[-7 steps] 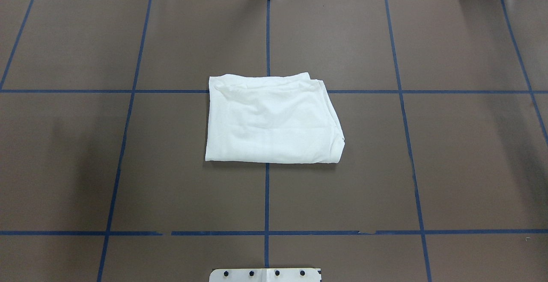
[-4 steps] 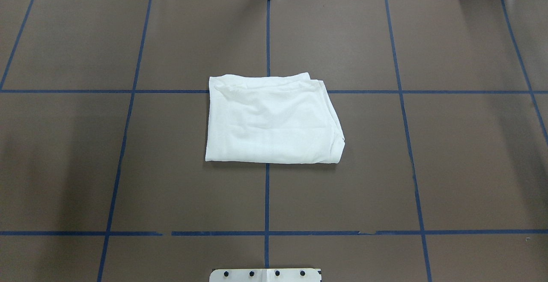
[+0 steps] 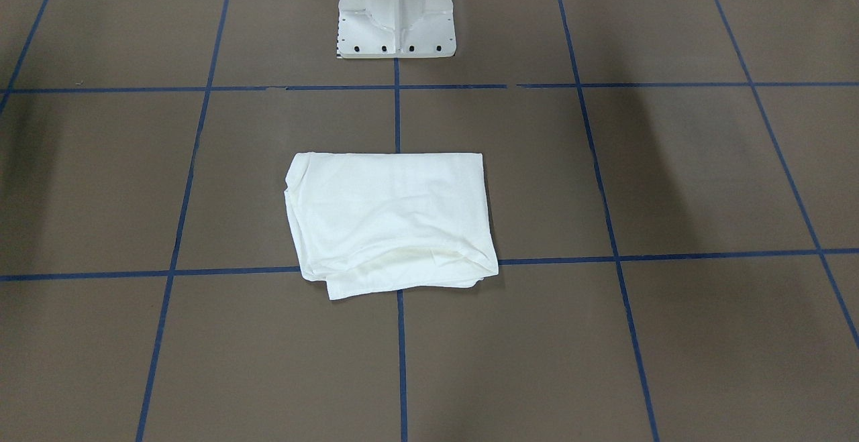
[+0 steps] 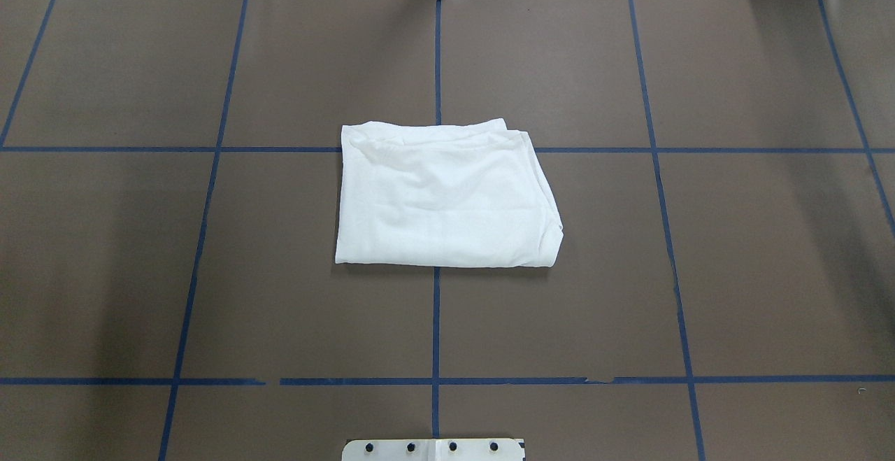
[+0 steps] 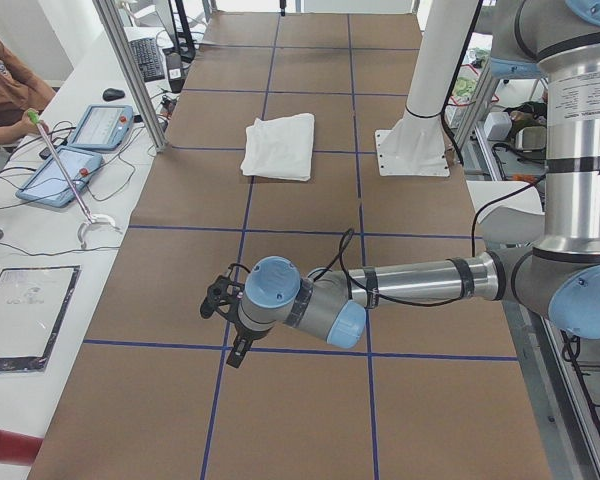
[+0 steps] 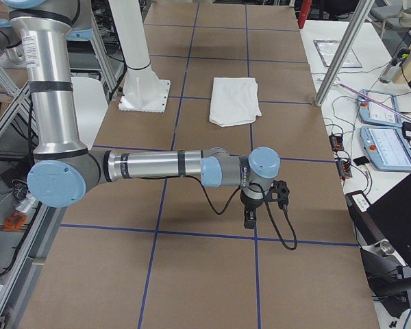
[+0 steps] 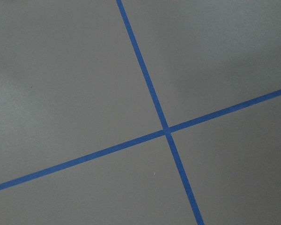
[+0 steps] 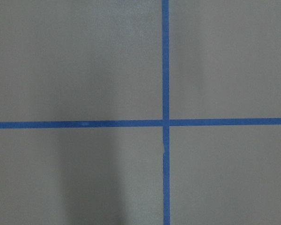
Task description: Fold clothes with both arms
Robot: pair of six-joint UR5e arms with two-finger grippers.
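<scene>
The clothes (image 4: 444,195) are one white shirt folded into a compact rectangle at the middle of the brown mat, also seen in the front view (image 3: 389,221) and both side views (image 5: 278,147) (image 6: 234,99). No printed text shows on its upper face. Both arms are stretched low over the mat's ends, far from the shirt. The left gripper (image 5: 223,322) shows only in the exterior left view and the right gripper (image 6: 264,205) only in the exterior right view, so I cannot tell whether either is open or shut. Both wrist views show only bare mat and crossing blue tape.
The white pedestal base (image 3: 396,13) stands at the robot's side of the mat. Blue tape lines (image 4: 435,321) grid the mat. A person (image 5: 5,90) sits at a side desk with tablets (image 5: 80,150). More tablets and cables (image 6: 387,137) lie on the far side bench.
The folded shirt has not moved. A faint shadow on the mat's left side has weakened.
</scene>
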